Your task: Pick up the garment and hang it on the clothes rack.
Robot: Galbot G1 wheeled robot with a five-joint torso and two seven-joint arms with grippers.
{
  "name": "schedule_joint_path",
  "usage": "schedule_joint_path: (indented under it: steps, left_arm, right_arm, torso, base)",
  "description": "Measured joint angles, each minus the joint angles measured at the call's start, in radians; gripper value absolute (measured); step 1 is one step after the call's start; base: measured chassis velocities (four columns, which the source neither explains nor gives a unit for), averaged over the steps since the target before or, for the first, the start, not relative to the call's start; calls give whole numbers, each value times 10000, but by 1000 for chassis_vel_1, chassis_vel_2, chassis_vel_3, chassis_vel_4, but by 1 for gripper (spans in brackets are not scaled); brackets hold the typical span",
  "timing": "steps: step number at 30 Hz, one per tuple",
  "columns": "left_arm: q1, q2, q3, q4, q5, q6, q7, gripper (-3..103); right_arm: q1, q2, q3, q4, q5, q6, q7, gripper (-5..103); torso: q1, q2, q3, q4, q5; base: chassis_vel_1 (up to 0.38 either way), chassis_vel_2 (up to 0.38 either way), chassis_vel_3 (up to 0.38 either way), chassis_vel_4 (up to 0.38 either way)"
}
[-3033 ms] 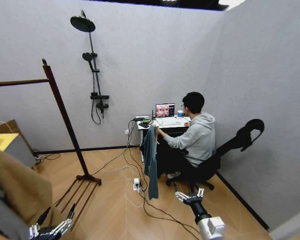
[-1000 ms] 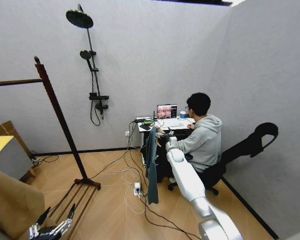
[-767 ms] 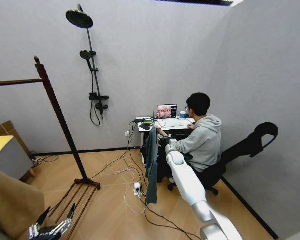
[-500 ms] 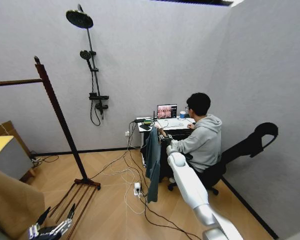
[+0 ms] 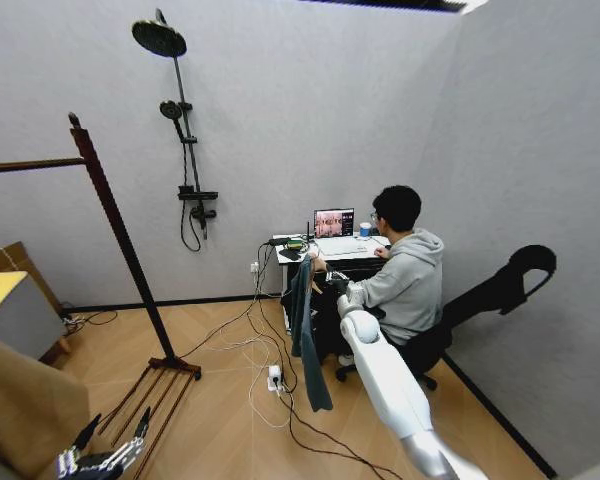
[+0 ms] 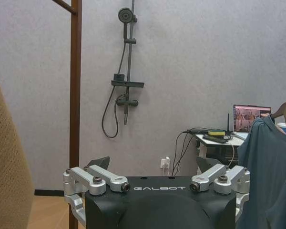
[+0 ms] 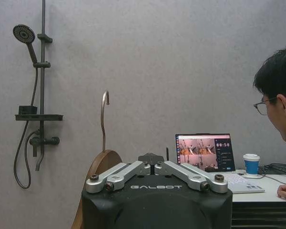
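Note:
The garment (image 5: 303, 312), a dark teal shirt on a wooden hanger, hangs beside the desk with its lower hem swung outward. My right gripper (image 5: 332, 284) is stretched out to it at hanger height. In the right wrist view, that gripper (image 7: 152, 163) is shut at the wooden hanger (image 7: 97, 169), whose metal hook (image 7: 104, 117) rises beside it. The clothes rack (image 5: 115, 235) stands at the left, its top bar (image 5: 30, 165) running off the edge. My left gripper (image 5: 113, 430) hangs low and open; its wrist view shows it open (image 6: 152, 166), with the garment (image 6: 269, 167) and a rack post (image 6: 76, 95) beyond.
A person (image 5: 405, 275) sits at a small desk (image 5: 330, 248) with a laptop. Cables and a power strip (image 5: 274, 375) lie on the floor. A shower fixture (image 5: 185, 140) is on the back wall. A tan coat (image 5: 25, 410) and a yellow-topped box (image 5: 5, 300) are at the left.
My right arm reached forward to the hanger. In the last half second the shirt's lower end swung outward. The left gripper stayed put.

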Motion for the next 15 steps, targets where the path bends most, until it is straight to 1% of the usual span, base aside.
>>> schedule_joint_path:
  steps: [3, 4, 5, 7, 8, 10, 11, 12, 13, 15]
  left_arm:
    - [0, 0, 0, 0, 0, 0, 0, 100]
    - [0, 0, 0, 0, 0, 0, 0, 100]
    - [0, 0, 0, 0, 0, 0, 0, 100]
    - [0, 0, 0, 0, 0, 0, 0, 100]
    - [0, 0, 0, 0, 0, 0, 0, 100]
    - [0, 0, 0, 0, 0, 0, 0, 100]
    - [0, 0, 0, 0, 0, 0, 0, 100]
    - [0, 0, 0, 0, 0, 0, 0, 100]
    - [0, 0, 0, 0, 0, 0, 0, 100]
    - [0, 0, 0, 0, 0, 0, 0, 100]
  right_arm:
    - [-91, -52, -75, 298, 85, -115, -17, 0]
    - [-170, -90, -95, 539, 183, -314, -79, -3]
    - [-170, -90, -95, 539, 183, -314, -79, -3]
    - [-339, -182, -167, 961, 401, -615, -139, 7]
    - [-339, -182, -167, 961, 401, -615, -139, 7]
    - [-415, -250, -228, 1075, 444, -696, -138, 17]
    - [-415, -250, -228, 1075, 444, -696, -138, 17]
    - [-406, -268, -249, 1028, 402, -709, -136, 22]
    - [-406, -268, -249, 1028, 402, -709, -136, 22]
    - [-235, -252, -260, 735, 247, -675, -137, 33]
  torso:
    - [0, 0, 0, 0, 0]
    - [0, 0, 0, 1, 0]
    - [0, 0, 0, 1, 0]
    - [0, 1, -1, 1, -1]
    - [0, 1, -1, 1, -1]
    - [0, 0, 0, 0, 0]
    - [0, 0, 0, 0, 0]
    - [0, 0, 0, 0, -1]
    - [0, 0, 0, 0, -1]
    - [0, 0, 0, -1, 0]
  base:
    - [0, 0, 0, 0]
    - [0, 0, 0, 0]
    - [0, 0, 0, 0]
    - [0, 0, 0, 0]
    - [0, 0, 0, 0]
    - [0, 0, 0, 0]
    - [0, 0, 0, 0]
    - [0, 0, 0, 0]
    - [0, 0, 0, 0]
    - [0, 0, 0, 0]
